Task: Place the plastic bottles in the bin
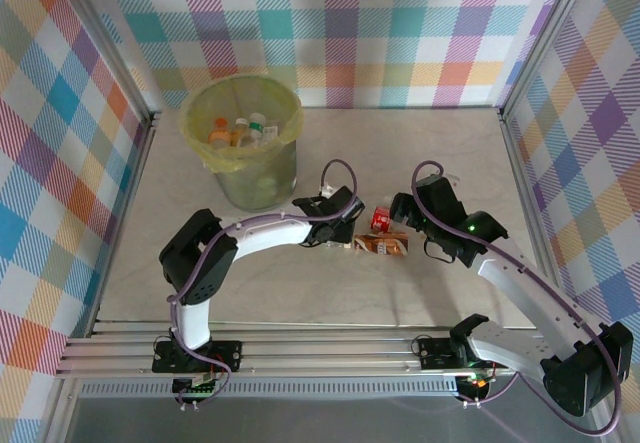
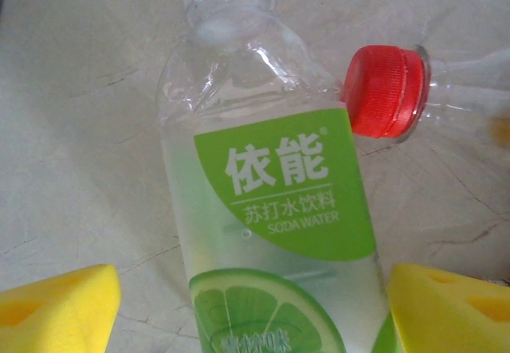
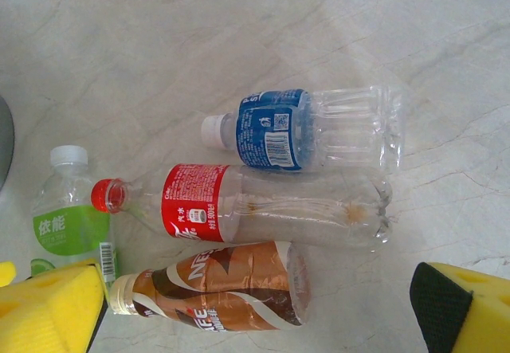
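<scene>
Bottle (image 2: 271,201) between open left end effector (image 2: 253,313)

Green-label bottle (image 2: 271,201), red-label bottle (image 3: 195,201), blue-label bottle (image 3: 275,130), brown bottle (image 3: 223,285); bin (image 1: 260,178) looks yellow-green.

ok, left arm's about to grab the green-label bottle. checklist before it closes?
1. Green-label bottle between the left fingers: ok, one finger on each side.
2. Grip made: not ok, fingers open, gap on one side.
3. Neighbour clear: cannot tell, the red cap lies at the bottle's shoulder, maybe touching.
4. Bin upright with room: ok, the bottles inside sit below its rim.
5. Right fingers out of the way: ok, open over the brown bottle, on the side away from the bin.
</scene>
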{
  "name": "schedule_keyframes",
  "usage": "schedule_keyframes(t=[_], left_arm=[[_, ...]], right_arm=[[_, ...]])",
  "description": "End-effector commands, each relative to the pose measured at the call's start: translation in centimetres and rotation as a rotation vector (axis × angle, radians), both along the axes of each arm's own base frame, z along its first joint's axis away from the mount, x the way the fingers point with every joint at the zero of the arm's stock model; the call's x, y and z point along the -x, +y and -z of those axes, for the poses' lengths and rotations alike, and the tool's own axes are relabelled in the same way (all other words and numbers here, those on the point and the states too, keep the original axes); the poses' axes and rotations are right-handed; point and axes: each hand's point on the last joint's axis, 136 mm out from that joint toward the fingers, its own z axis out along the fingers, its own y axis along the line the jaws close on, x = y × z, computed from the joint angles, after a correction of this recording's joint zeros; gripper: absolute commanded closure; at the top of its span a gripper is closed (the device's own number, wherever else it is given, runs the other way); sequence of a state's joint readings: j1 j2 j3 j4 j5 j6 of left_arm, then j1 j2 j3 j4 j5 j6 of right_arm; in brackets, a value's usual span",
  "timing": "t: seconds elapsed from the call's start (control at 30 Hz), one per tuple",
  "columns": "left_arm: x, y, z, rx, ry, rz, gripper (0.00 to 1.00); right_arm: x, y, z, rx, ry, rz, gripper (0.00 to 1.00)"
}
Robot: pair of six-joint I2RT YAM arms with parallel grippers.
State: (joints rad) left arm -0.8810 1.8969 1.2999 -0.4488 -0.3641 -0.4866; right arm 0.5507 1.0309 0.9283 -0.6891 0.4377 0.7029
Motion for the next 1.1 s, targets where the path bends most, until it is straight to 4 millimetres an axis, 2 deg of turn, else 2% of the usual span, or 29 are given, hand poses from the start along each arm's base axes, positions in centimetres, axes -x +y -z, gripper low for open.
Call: schedule_keyframes(t=[0.0,0.47,0.57,0.73,0.83,0.93,1.07], left_arm=[[-1.1,-0.4,0.0,0.042,0.002,-0.031,0.15],[-1.3,1.1,1.9,-0.002,0.022,-0.071,0.33],[-1.3,1.4,2.1,-0.005,0.026,-0.079,0.40],[-1.3,1.5,1.8,-0.010,0.020,-0.079,0.48],[-1.4,1.6,0.6,-0.007,-0.001,-0.072,0.49],[-1.5,1.6,-1.7,0.008,-0.032,-0.053,0.50],[-1.2,1.2,-6.7,0.055,-0.090,-0.002,0.50]], right_arm=[[-0.2,-0.2,0.0,-0.001,-0.014,0.009,0.01],[-0.3,0.3,0.4,-0.007,0.000,-0.011,0.00],[-0.4,0.5,0.4,-0.008,0.003,-0.014,0.00],[-0.4,0.5,0.4,-0.010,0.004,-0.016,0.00],[-0.5,0.5,0.3,-0.008,0.001,-0.019,0.00],[-0.4,0.5,0.2,-0.004,0.000,-0.024,0.00],[-0.4,0.5,0.1,0.004,0.001,-0.029,0.00]])
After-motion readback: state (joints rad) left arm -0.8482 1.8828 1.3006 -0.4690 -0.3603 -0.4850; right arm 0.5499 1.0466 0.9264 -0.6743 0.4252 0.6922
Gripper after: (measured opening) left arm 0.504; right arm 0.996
